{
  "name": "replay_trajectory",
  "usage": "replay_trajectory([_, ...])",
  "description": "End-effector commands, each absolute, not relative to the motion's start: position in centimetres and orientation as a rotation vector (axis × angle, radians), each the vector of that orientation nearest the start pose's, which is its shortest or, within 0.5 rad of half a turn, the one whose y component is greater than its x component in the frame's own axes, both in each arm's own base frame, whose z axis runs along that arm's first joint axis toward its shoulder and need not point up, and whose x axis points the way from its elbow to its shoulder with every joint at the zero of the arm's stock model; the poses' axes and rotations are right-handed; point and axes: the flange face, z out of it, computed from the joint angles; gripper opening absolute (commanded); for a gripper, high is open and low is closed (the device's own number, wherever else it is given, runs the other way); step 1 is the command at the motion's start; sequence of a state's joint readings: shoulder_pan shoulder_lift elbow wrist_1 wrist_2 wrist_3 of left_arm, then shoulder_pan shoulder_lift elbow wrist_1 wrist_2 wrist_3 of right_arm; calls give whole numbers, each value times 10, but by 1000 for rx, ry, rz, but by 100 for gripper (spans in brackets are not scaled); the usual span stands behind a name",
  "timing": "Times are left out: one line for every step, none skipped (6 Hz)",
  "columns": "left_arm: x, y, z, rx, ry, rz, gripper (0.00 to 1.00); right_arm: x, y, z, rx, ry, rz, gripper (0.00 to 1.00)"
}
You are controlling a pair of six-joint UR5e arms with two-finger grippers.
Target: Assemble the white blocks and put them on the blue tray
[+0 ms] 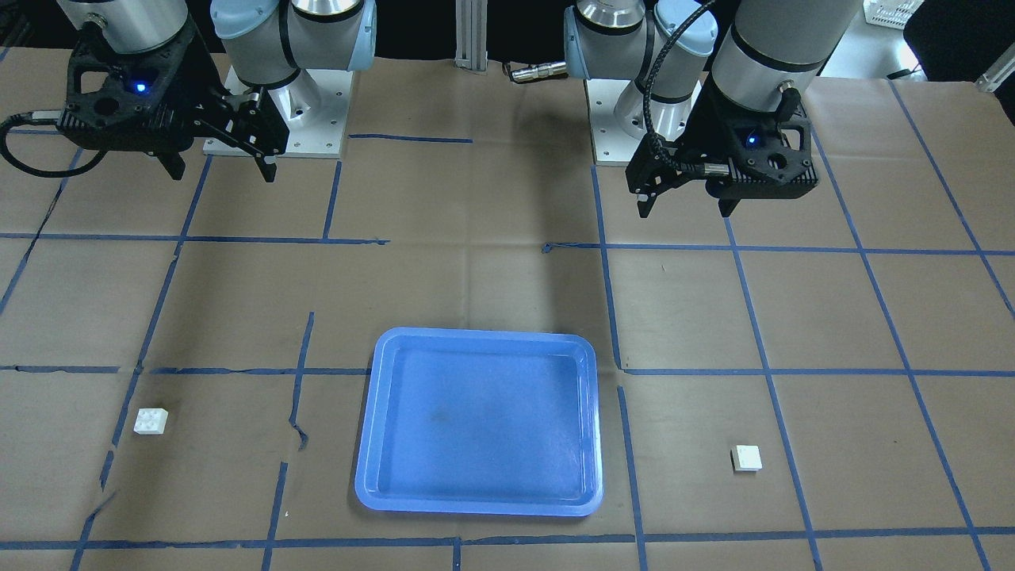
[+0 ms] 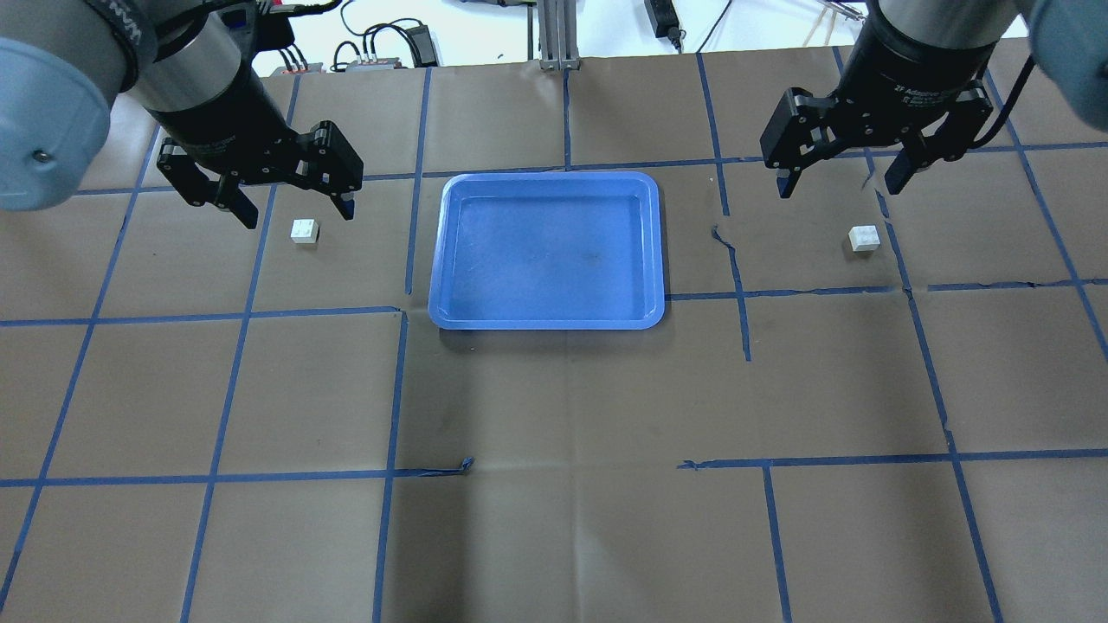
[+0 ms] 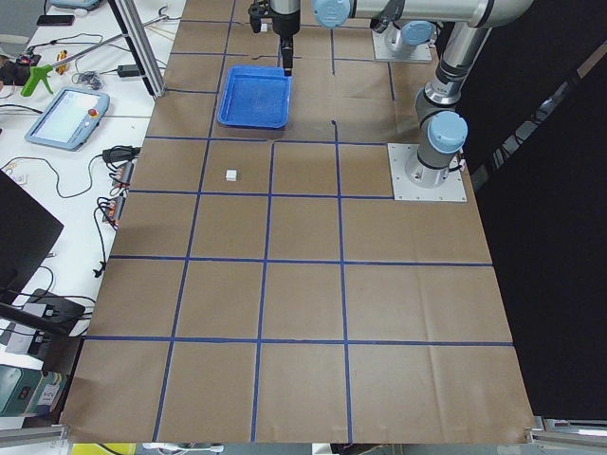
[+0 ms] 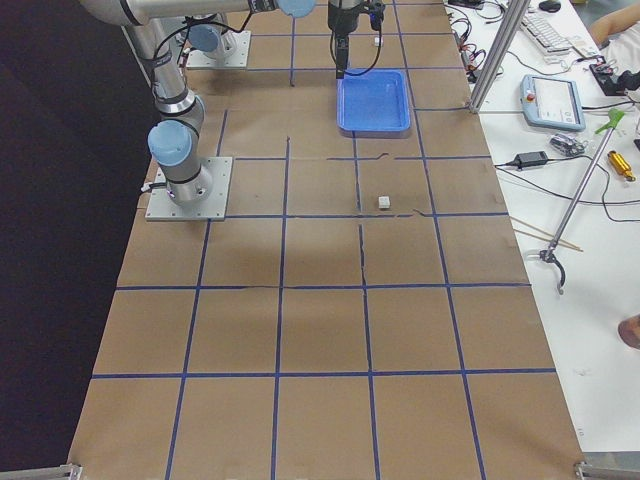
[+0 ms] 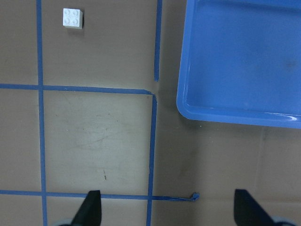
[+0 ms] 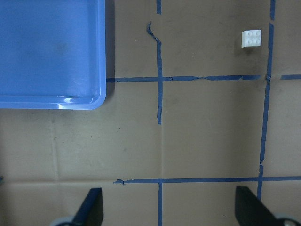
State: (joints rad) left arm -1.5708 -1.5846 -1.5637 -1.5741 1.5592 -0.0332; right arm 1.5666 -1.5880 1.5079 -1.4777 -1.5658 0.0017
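Note:
The blue tray (image 2: 547,177) lies empty at mid-table, also seen in the front view (image 1: 476,420). One white block (image 2: 304,231) sits on the paper to the tray's left, below my left gripper (image 2: 297,215), which is open and empty above the table. The other white block (image 2: 864,238) sits to the tray's right, just in front of my open, empty right gripper (image 2: 838,189). The left wrist view shows the left block (image 5: 73,18) and a tray corner (image 5: 244,56). The right wrist view shows the right block (image 6: 251,38) and the tray (image 6: 47,47).
Brown paper with a blue tape grid (image 2: 398,389) covers the table. The arm bases (image 1: 277,119) stand at the robot's edge. Cables and a pendant (image 3: 66,114) lie on the bench beyond the far edge.

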Motion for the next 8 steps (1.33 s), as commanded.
replay_trajectory([-134, -504, 477, -39, 3155, 5, 99, 120, -487, 517, -186, 3131, 14, 100])
replay_trajectory([-134, -506, 473, -32, 3155, 10, 99, 98, -494, 516, -417, 3107, 15, 100])
replay_trajectory([-133, -508, 472, 14, 3152, 10, 99, 59, -501, 514, -642, 3067, 13, 100])
replay_trajectory([-128, -509, 473, -2, 3148, 10, 99, 18, -508, 511, -892, 2998, 9, 100])
replay_trajectory([-126, -506, 468, 2, 3151, 52, 99, -18, -518, 498, -1113, 2906, 33, 100])
replay_trajectory([-120, -506, 459, 52, 3152, 79, 98, -52, -523, 491, -1361, 2780, 32, 100])
replay_trajectory([-97, -512, 454, 223, 3158, 77, 98, -77, -537, 481, -1593, 2695, -9, 100])
replay_trajectory([-81, -538, 428, 333, 3154, 62, 98, -91, -549, 466, -1853, 2527, -7, 100])
